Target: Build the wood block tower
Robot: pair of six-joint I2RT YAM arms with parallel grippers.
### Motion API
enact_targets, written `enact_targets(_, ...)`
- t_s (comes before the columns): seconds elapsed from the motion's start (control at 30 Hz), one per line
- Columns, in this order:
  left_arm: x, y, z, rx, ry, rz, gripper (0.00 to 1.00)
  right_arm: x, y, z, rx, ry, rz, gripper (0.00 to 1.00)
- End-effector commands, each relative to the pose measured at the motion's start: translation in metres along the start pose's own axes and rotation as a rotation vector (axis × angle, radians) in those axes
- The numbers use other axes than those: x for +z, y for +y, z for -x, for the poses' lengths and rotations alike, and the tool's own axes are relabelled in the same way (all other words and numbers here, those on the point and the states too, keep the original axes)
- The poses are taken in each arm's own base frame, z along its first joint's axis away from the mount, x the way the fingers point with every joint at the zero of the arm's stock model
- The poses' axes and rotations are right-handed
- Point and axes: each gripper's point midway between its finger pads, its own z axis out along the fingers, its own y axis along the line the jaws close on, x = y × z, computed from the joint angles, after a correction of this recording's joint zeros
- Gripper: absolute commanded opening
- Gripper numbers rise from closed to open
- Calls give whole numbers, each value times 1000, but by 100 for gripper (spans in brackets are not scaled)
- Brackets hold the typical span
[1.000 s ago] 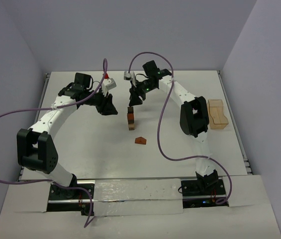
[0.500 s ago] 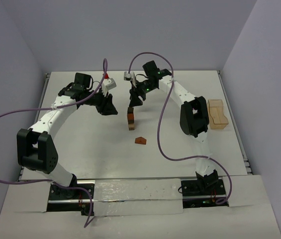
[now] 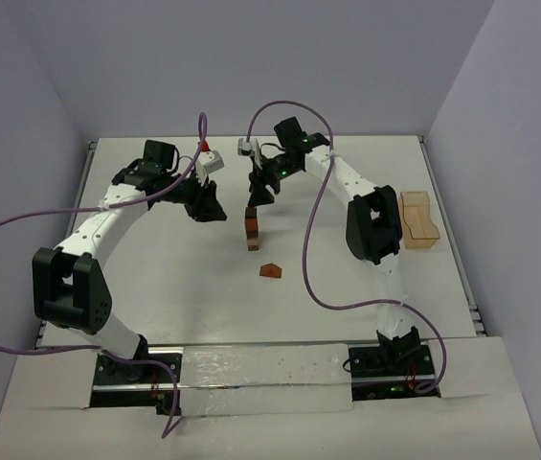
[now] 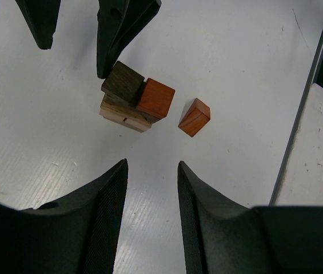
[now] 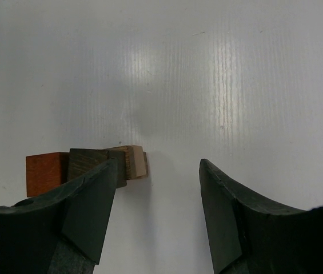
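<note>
The wood block tower (image 3: 252, 230) stands upright near the middle of the table (image 3: 155, 297), between the two arms' heads and slightly on the near side of them. A light wooden box (image 3: 419, 220) sits well apart at the right edge. The left gripper (image 3: 208, 206) hangs to the left of the stack with its fingers spread and nothing between them. The right gripper (image 3: 260, 187) hovers just behind the stack's top, fingers likewise spread and empty; in its wrist view the tower lies beside one finger, not between the two. The stack shows pale, dark and reddish blocks, and from the left wrist view they do not look squarely lined up, so it is probably easy to topple. One loose reddish block (image 3: 270, 271) lies near the tower on the near side, apart from it. The step in hand looks like clearing the right gripper from the stack. It would be best to lift the right fingers straight away from the tower without brushing it.
</note>
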Motion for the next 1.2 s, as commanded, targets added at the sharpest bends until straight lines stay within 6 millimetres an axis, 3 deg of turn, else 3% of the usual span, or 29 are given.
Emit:
enact_targets(0.0,-3,-3,11,42,-29,-15,47,4,7,15,-36,-23,30,66)
enact_targets(0.37,-3,-2,11,41,-30,-12,47,5,4,20,-41,-32,11,70)
enact_targets(0.7,-5,3,12,38,-36,28,46,-19,-22,52,-18,-120,-118,67)
enact_targets(0.87,-11,5,18,33,-66,50,42,-65,-38,80,4,-206,-221,64)
enact_targets(0.93,-14,6,19,38,-76,65,39,-84,-33,92,6,-236,-243,63)
enact_targets(1.0,-16,6,19,38,-80,75,38,-104,-23,101,2,-258,-265,60)
enact_targets(1.07,-18,5,19,42,-83,79,37,-108,-22,91,30,-249,-272,59)
enact_targets(1.1,-20,5,19,40,-86,85,36,-117,-11,86,38,-240,-280,57)
enact_targets(1.13,-23,6,18,37,-89,93,36,-130,4,93,13,-245,-300,57)
enact_targets(1.17,-26,8,18,34,-95,103,35,-136,18,83,18,-224,-314,56)
